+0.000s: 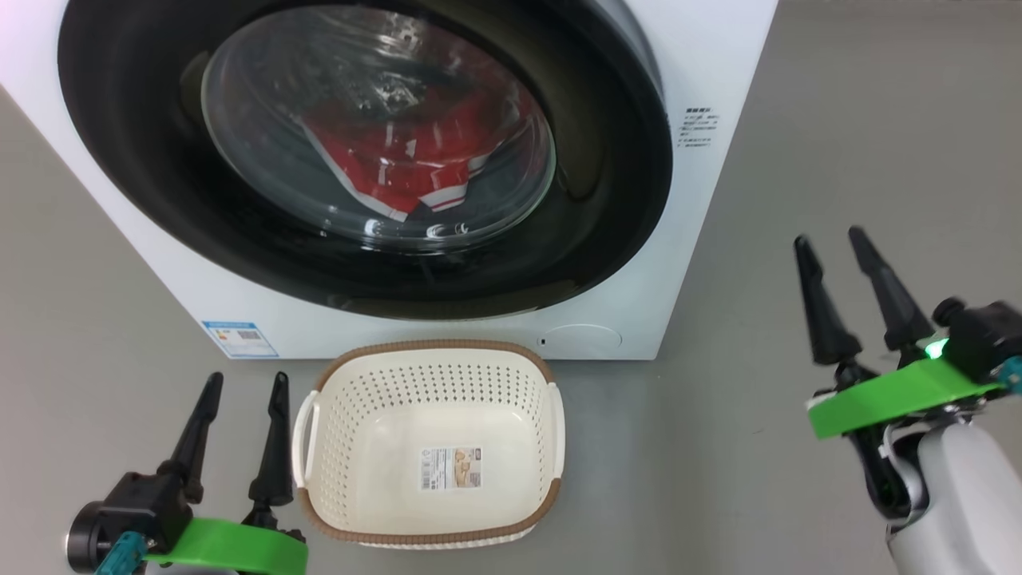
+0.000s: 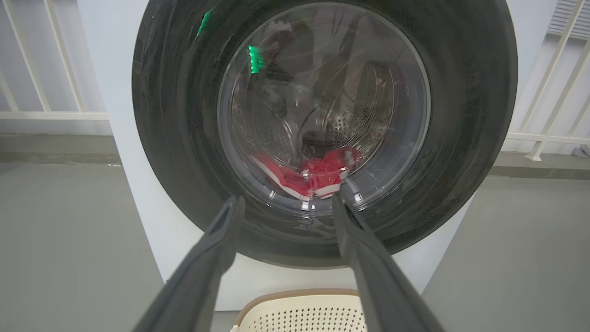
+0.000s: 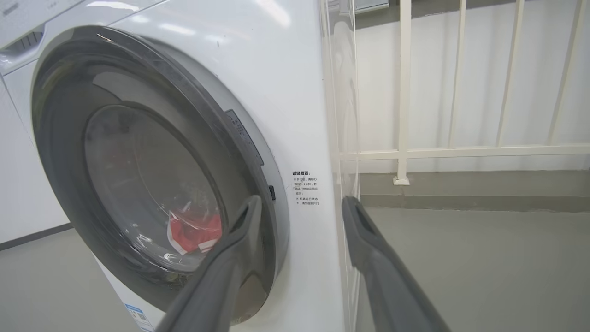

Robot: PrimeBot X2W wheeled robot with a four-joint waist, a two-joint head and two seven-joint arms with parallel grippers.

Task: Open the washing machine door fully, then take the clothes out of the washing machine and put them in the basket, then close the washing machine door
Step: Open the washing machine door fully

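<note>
Left pincer point(image 1: 247, 377) is hovering released, basket point(image 1: 435, 346) just beside it; right pincer point(image 1: 829, 235) is hanging released, shut door point(image 1: 144, 160) ahead blocking the clothes point(image 1: 399, 160).

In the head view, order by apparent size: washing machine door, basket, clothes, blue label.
Largest to smallest:
1. washing machine door
2. basket
3. clothes
4. blue label
The basket sits nearer, which makes it look bigger.

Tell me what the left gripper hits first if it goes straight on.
The left gripper would most likely meet the closed washing machine door, near the lower edge of its glass window; the red clothes lie behind it. Depth is unclear.
</note>
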